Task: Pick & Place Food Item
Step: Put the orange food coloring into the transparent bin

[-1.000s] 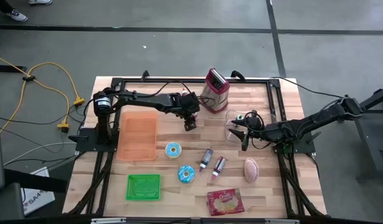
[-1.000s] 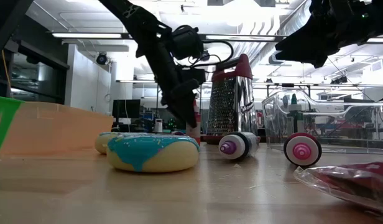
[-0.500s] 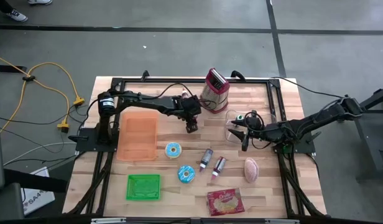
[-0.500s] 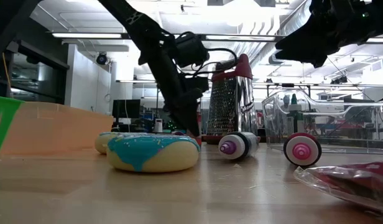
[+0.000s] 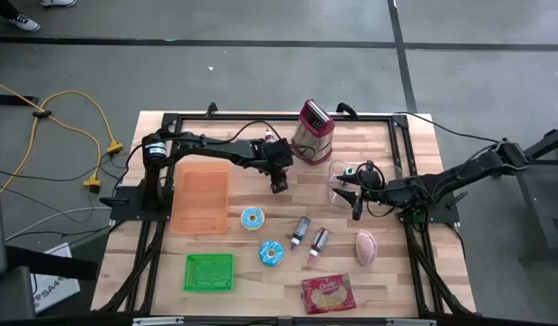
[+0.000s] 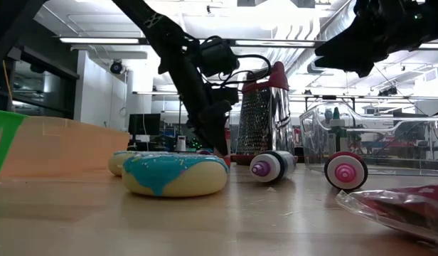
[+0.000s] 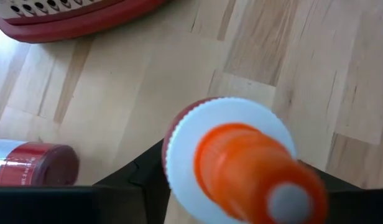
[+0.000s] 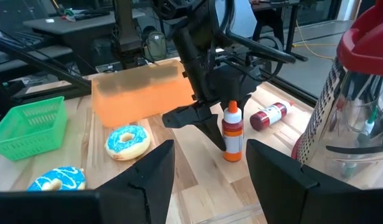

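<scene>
Sauce bottle [image 8: 232, 132]: stands upright on the wood, just in front of the box grater [image 5: 313, 130], towards the far middle of the table.
Bottle's look: orange body, white ribbed cap, orange nozzle with a pale tip; its label is too small to read.
Left gripper [image 5: 278, 184]: down at the bottle, one finger on each side of it; whether the jaws press on it cannot be told.
Right gripper [image 5: 354, 205]: above the clear plastic container [image 5: 344, 181] on the right side, jaws spread with nothing between them.
Nearby: a small red-capped bottle [image 8: 270, 116] lies on its side near the grater.
Surface: pale butcher-block table [image 5: 252, 290] framed by black rails.
Also on it: orange tray [image 5: 201, 196], green basket [image 5: 209, 272], two blue-iced doughnuts [image 5: 252, 217] [image 5: 271, 254], two purple-capped bottles [image 5: 300, 230] [image 5: 318, 242], a pink lump [image 5: 365, 245], a red snack packet [image 5: 327, 293].
Room: grey concrete floor with dark seams, a yellow cable [image 5: 80, 109] on the left; the low view shows strip lights and glass partitions.
Writing: the packet's print is unreadable; a white sheet [image 5: 52, 288] on the floor shows "SA4".
</scene>
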